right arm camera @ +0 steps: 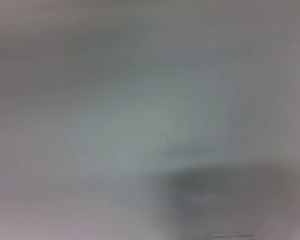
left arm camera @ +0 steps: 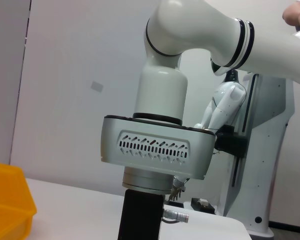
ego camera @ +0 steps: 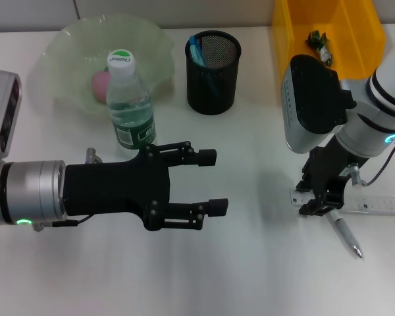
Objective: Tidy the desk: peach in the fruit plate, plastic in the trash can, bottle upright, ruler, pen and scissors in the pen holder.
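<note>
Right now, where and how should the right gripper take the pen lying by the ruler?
Grip the pen mid-barrel, from straight above, jaws across its width. It lies flat on the desk, slanting away from the ruler, and the right gripper is already at its upper end.

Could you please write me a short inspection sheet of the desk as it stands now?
Surface: white desk.
Job's things: pink peach in pale green glass plate; clear plastic bottle upright; silver pen and clear ruler on desk; black mesh pen holder; yellow bin.
Clutter: nothing seen.
Grippers: left hand open, empty; right hand down at pen and ruler.
Cables: one beside right arm.
Surroundings: wall.
</note>
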Motion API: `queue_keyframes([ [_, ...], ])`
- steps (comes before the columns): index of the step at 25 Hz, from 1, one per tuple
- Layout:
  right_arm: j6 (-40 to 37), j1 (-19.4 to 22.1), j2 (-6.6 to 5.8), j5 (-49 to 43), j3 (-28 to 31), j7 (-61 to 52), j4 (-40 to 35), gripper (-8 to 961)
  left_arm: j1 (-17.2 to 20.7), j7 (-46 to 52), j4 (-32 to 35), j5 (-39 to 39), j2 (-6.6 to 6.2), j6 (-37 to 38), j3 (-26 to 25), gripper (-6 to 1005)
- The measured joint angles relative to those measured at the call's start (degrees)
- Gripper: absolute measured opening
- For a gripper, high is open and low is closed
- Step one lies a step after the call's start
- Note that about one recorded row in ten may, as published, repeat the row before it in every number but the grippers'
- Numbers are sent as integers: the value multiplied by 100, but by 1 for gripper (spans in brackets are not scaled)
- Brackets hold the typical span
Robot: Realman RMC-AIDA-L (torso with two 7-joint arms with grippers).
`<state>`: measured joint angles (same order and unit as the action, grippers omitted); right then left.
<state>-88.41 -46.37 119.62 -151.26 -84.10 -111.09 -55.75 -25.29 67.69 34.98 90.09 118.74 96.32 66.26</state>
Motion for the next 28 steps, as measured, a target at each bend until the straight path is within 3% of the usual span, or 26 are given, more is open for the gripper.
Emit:
queue_keyframes([
  [6, 0, 36, 0, 0, 0, -9, -8, 382, -14, -2, 0, 0, 0, 0, 0, 800],
  [13, -37, 112, -12, 327, 98, -81, -117, 381, -13, -2, 0, 0, 0, 0, 0, 800],
  [22, -133, 679, -24, 504, 189, -237, -1018, 381, 2, -2, 0, -66, 8, 31, 22, 800],
  [28, -591, 984, -34, 939, 760, -251, -1717, 381, 7, -2, 0, -137, 9, 39, 44, 800],
])
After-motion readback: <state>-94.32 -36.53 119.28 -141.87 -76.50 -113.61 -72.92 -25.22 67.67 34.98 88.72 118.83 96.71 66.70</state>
